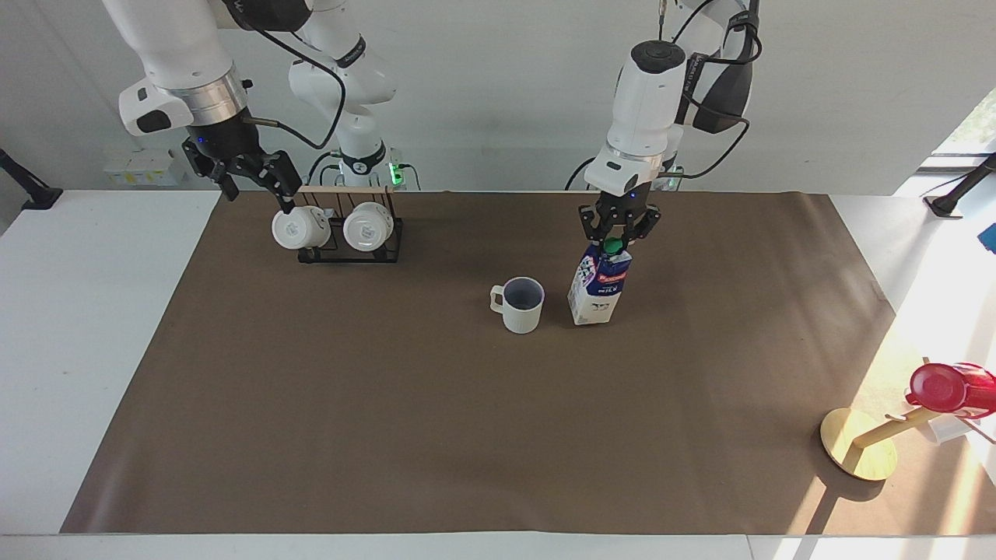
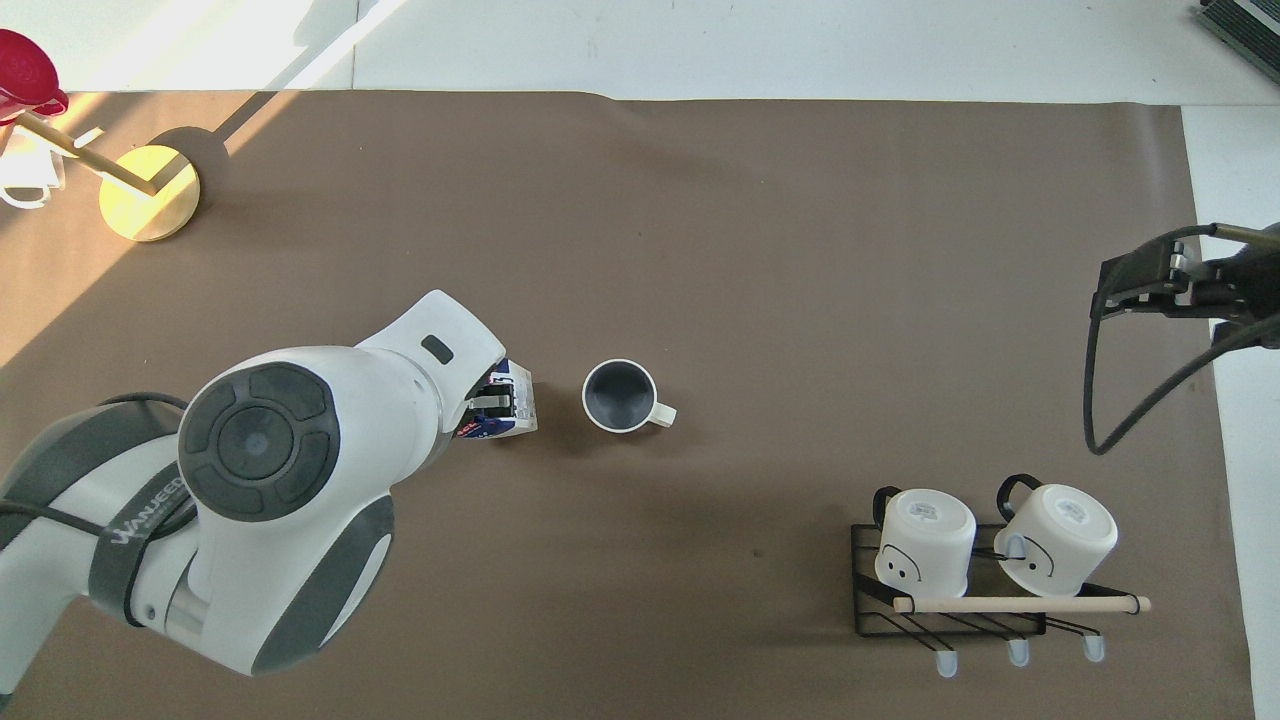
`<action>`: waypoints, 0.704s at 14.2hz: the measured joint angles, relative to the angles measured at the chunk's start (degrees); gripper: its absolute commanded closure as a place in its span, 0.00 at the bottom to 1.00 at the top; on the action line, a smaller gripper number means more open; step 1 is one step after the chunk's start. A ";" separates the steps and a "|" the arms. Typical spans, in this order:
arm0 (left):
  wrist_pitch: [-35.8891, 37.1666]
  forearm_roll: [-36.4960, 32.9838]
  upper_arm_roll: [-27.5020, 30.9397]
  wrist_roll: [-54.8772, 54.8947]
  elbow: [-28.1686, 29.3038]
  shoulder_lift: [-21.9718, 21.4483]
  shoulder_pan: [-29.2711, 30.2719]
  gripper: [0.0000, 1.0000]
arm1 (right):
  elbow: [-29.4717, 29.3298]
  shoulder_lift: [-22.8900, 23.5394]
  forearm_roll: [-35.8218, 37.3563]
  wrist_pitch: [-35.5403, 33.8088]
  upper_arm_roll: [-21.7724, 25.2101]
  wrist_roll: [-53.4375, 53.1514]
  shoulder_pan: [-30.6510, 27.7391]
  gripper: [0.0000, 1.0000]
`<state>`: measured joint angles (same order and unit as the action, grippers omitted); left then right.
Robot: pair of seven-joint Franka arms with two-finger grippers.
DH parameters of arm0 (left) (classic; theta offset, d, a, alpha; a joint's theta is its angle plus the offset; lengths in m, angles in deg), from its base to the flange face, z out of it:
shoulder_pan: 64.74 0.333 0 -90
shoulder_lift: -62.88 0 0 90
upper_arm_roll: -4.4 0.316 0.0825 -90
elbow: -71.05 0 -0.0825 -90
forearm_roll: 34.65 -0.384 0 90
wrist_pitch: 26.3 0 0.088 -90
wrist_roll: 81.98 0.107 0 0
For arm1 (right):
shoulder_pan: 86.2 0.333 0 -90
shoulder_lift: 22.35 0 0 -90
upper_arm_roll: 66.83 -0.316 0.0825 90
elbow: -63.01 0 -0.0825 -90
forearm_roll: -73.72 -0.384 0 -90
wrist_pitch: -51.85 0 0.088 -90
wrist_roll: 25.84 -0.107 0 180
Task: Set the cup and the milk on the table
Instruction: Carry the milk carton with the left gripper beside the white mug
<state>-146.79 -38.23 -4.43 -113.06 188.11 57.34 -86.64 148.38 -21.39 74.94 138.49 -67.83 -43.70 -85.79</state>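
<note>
The cup [image 1: 522, 305] [image 2: 620, 396], a pale ribbed mug with a grey-blue inside, stands upright in the middle of the table's brown mat [image 1: 467, 428] [image 2: 750, 250]. Close beside it, toward the left arm's end, is the milk [image 1: 597, 288] [image 2: 512, 405], a blue and white carton with a green cap, slightly tilted. My left gripper [image 1: 615, 243] [image 2: 490, 402] is shut on the carton's top. Whether the carton's base rests on the mat I cannot tell. My right gripper [image 1: 261, 194] [image 2: 1135, 280] hangs open and empty above the mat's edge by the mug rack.
A black wire rack [image 1: 350, 247] [image 2: 950, 620] with two glossy white mugs stands near the robots at the right arm's end. A wooden stand with a round base [image 1: 856, 451] [image 2: 150, 190] and a red object [image 1: 949, 386] [image 2: 25, 65] sits at the left arm's end.
</note>
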 measured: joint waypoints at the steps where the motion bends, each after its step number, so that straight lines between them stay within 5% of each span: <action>1: -0.11 -0.41 -0.02 -0.93 0.00 0.28 -0.43 0.67 | 0.00 0.00 0.00 0.00 0.03 0.00 -0.02 0.00; 8: -3.91 -2.96 -0.07 -3.02 1.91 1.97 -2.18 0.65 | 0.00 -0.02 -0.01 0.00 -0.02 0.00 0.00 0.00; 9: -4.34 -3.29 -0.06 -3.09 2.24 1.98 -2.42 0.55 | 0.00 -0.02 -0.02 0.00 -0.03 0.00 0.00 0.00; 10: -4.43 -3.57 -0.06 -3.15 2.26 1.98 -2.59 0.22 | 0.00 -0.02 -0.02 0.00 -0.07 0.00 0.03 0.00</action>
<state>-151.22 -41.80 -4.49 -116.22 190.37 59.32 -89.23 148.38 -21.41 74.91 138.49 -67.89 -43.70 -85.76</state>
